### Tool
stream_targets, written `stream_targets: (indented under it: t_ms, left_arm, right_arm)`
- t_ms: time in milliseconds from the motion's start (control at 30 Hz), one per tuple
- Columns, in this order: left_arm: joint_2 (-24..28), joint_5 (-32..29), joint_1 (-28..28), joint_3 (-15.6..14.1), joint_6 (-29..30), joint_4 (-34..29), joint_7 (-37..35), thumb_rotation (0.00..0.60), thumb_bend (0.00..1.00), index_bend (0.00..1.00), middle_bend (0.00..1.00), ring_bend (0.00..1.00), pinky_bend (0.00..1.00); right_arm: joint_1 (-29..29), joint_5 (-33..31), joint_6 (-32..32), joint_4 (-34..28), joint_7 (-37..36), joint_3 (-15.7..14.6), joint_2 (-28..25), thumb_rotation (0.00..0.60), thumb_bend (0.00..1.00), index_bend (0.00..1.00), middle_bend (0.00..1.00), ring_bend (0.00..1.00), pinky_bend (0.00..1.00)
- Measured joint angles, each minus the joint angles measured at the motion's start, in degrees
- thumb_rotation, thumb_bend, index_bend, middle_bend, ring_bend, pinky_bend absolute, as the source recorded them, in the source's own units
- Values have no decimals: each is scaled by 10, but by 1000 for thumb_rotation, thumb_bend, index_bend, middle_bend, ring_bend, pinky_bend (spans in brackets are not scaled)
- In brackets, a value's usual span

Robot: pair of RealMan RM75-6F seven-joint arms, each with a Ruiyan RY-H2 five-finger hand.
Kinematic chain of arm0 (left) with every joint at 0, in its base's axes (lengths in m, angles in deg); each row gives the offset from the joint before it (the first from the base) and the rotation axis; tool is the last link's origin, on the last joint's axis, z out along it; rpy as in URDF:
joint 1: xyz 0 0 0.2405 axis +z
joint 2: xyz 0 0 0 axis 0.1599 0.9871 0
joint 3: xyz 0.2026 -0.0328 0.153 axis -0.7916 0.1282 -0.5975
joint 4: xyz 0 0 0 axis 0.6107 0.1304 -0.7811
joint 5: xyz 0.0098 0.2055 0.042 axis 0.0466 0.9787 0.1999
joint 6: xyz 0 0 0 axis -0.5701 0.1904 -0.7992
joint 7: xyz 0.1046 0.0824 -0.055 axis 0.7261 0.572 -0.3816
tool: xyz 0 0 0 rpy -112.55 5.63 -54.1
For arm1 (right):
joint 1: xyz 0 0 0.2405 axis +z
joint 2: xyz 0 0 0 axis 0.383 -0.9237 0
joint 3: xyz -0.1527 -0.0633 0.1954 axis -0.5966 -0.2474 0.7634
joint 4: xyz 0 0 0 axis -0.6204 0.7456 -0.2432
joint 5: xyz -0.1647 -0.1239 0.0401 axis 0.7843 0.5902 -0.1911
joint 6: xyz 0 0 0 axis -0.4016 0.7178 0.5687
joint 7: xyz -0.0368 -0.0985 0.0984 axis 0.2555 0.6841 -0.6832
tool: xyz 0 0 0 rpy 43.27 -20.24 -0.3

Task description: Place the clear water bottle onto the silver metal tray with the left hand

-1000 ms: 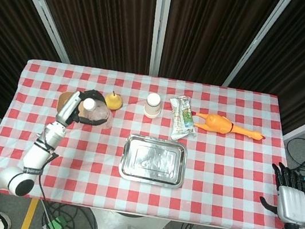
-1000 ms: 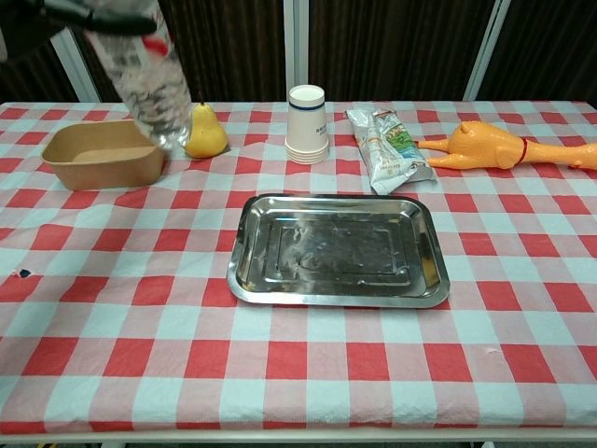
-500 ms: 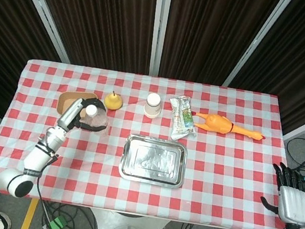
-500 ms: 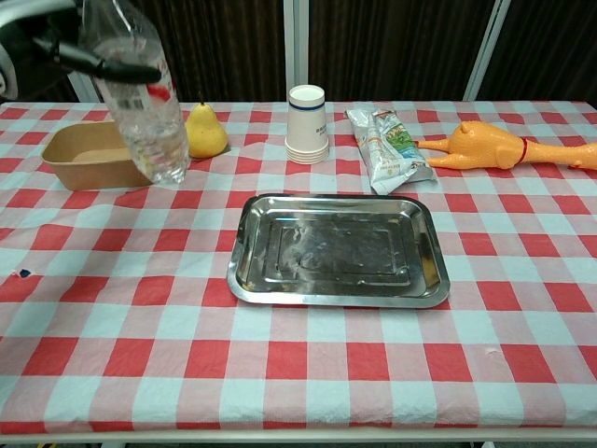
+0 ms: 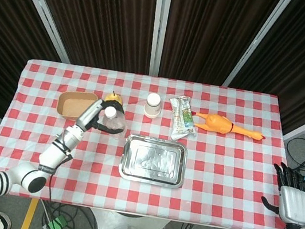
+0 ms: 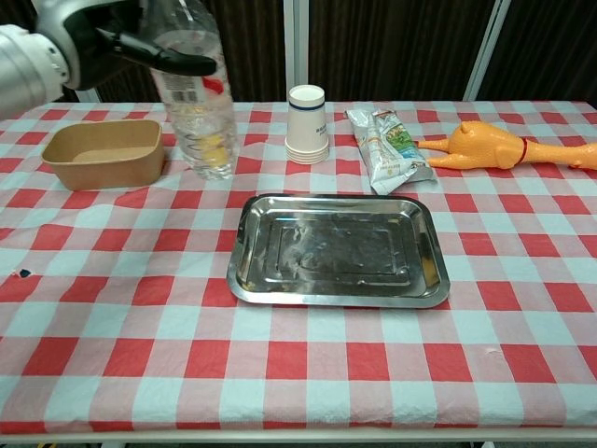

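table: covered in a red-and-white checked cloth, carrying everything below.
silver metal tray: flat at the middle of the table, nothing on it.
left robot hand: arm stretched forward and inward, left of the tray; dark fingers wrapped round the upper part of the clear water bottle, holding it clear of the table.
right robot hand: well right of the tray, off the table edge, fingers pointing up and apart, holding nothing.
clear water bottle: roughly upright, white cap up, behind the tray's left end.
cardboard bowl: far left of the tray.
rubber chicken: behind the tray, to the right.
snack packet: behind the tray's right end.
paper cups: stacked, behind the tray.
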Motion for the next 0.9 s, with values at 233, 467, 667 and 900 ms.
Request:
stream_targets:
  t_ms: [233, 467, 667, 900]
  left_arm:
    - [-8, 1, -15, 6, -6, 19, -4, 600, 227, 590, 624, 517, 506]
    - [34, -26, 1, 11, -15, 60, -10, 600, 228, 590, 624, 517, 507]
    - [2, -3, -25, 10, -18, 38, -13, 600, 228, 588, 624, 517, 507]
    - [43, -9, -14, 12, -6, 31, -2, 600, 228, 588, 624, 517, 507]
  right_arm:
    - [1, -5, -6, 3, -9, 2, -2, 600, 101, 0, 0, 0, 0]
    - [2, -4, -7, 5, -8, 2, -1, 600, 101, 0, 0, 0, 0]
    - [2, -4, -7, 3, 3, 0, 2, 600, 101, 0, 0, 0, 0]
    - [0, -1, -3, 5, -11, 0, -1, 600, 102, 0, 0, 0, 0]
